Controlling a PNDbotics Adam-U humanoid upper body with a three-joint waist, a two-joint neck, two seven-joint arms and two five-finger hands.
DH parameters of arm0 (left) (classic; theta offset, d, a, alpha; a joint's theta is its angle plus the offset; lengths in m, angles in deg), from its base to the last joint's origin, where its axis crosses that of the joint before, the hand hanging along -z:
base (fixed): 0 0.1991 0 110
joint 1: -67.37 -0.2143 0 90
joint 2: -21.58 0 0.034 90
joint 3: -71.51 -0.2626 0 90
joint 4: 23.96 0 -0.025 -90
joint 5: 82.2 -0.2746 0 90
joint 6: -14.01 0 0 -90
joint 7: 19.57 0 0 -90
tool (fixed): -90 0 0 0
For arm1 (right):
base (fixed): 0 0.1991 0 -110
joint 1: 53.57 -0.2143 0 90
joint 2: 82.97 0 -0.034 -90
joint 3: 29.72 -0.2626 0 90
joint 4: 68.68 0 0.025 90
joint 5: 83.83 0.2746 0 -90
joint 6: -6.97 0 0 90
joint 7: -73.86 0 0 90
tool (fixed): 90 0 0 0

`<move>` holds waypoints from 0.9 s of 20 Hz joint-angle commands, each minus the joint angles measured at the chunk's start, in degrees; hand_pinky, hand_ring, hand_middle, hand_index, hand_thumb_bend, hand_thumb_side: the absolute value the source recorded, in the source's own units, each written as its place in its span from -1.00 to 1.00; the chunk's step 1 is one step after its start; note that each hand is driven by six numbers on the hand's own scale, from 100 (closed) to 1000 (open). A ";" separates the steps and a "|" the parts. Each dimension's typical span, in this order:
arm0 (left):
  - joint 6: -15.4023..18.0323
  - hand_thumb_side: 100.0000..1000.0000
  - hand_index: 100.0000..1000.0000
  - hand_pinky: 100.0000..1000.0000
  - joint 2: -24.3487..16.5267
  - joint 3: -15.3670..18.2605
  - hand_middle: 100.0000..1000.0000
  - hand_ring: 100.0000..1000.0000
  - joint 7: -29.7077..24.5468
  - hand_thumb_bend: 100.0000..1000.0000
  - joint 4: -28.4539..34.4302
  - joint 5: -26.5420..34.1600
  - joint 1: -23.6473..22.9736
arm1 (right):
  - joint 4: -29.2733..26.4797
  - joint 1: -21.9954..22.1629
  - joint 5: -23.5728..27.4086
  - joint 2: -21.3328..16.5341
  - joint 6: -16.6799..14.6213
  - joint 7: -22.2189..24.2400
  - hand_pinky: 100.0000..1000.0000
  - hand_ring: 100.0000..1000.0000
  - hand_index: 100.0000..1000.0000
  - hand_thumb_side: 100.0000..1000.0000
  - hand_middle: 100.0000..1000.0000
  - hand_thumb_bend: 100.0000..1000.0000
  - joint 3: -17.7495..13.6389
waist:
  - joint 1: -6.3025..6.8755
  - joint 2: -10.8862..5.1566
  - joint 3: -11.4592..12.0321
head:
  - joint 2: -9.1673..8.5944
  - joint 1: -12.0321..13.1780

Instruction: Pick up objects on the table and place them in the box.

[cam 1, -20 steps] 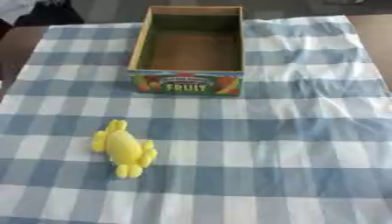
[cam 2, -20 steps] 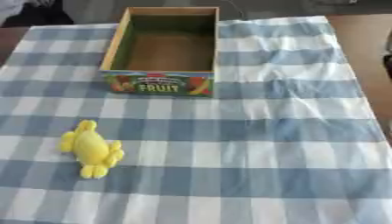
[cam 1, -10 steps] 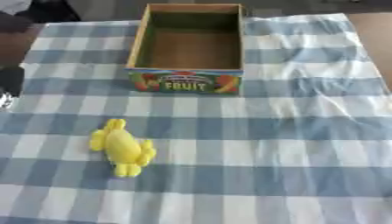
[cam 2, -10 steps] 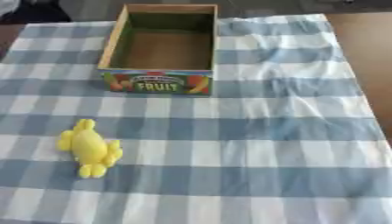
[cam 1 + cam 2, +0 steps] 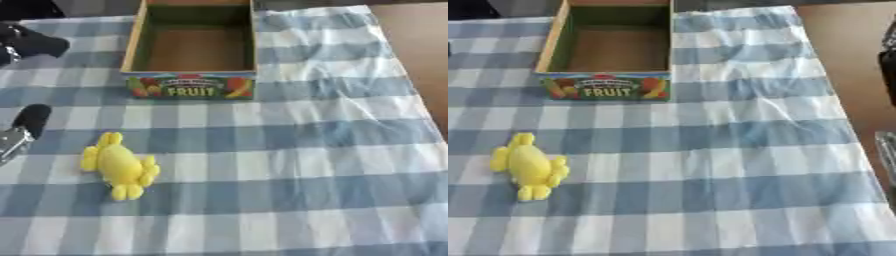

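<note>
**Yellow toy lies on the cloth, left hand at the edge**

A yellow soft toy (image 5: 117, 165) lies flat on the blue-and-white checked cloth (image 5: 297, 165), well in front of the box (image 5: 192, 50) and left of its middle. The box stands open and upright at the far side, the word FRUIT on its near wall, nothing visible inside.

The left hand (image 5: 24, 131) comes in at the left edge, well above the table and still short of the toy; only dark and silver parts show, so I cannot tell how its fingers stand. Another dark part of that arm is cut off near the upper left corner. At the right edge of the right eye view, dark shapes over the bare tabletop (image 5: 859, 60) are too cropped to identify.
</note>
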 commanded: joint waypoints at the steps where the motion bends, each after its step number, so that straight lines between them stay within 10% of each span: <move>1: 0.05 0.82 1.00 0.66 -0.64 -0.54 0.61 0.69 -5.59 -0.65 0.74 -0.33 1.42 | -1.14 -0.11 0.34 -0.81 0.31 0.04 0.30 -0.09 0.34 -0.17 -0.24 -1.00 -0.58 | -0.11 -1.29 -0.01 | -0.22 0.35; 18: -6.49 0.35 1.00 0.76 4.02 -6.50 0.79 0.86 -22.21 -0.48 0.74 -1.77 5.09 | -1.14 -0.11 0.87 0.51 1.03 0.63 0.30 -0.10 0.34 -0.21 -0.25 -1.00 -0.12 | -0.27 -1.66 0.06 | -1.40 1.34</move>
